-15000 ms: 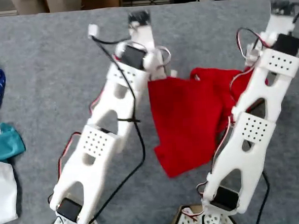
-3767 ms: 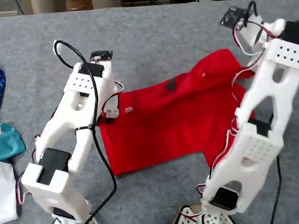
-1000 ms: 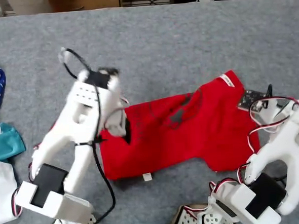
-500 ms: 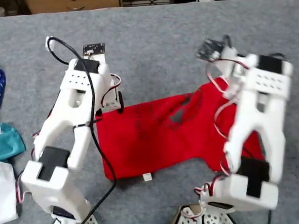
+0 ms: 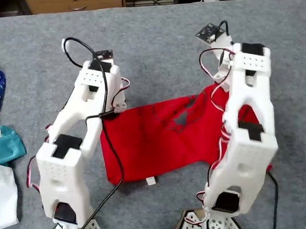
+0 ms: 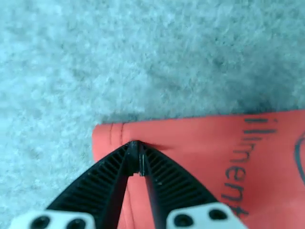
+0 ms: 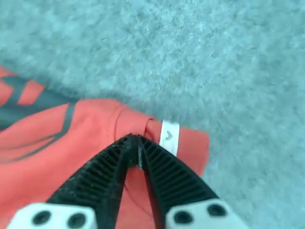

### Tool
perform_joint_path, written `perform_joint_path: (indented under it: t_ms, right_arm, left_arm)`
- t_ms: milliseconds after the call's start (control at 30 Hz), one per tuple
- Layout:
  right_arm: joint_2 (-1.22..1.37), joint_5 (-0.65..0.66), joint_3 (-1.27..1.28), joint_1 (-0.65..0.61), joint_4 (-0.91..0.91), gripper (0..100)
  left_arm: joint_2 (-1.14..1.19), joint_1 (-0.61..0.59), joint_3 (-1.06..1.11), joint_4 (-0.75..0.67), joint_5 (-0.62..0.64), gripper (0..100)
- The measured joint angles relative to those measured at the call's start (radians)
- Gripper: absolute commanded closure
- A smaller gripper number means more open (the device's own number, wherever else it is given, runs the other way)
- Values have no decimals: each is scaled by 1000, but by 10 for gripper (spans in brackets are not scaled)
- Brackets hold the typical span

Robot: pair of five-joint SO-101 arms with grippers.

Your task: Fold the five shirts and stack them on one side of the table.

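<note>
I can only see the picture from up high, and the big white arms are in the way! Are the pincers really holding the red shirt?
Observer: The left pincer is. It is shut on the red cloth shirt, nipping it just inside a corner.
Operator: And the other one?
Observer: The right pincer is shut on the shirt too, on a little fold right beside a small white tag.
Operator: Is that dark stuff on the shirt a picture?
Observer: Near the left pincer it is writing: a row of dark letters printed on the cloth.
</note>
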Motion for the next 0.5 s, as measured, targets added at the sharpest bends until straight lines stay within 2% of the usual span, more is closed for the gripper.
perform_joint_path:
  t_ms: [200,367,500]
  right_arm:
    - [193,-15,-213,3,35,993]
    - [325,-15,-408,28,103,993]
    - [422,-15,-551,40,150,993]
  left_arm:
    - [150,0,-106,5,5,981]
    - [262,-48,-219,12,6,981]
    - [333,-80,-344,81,8,981]
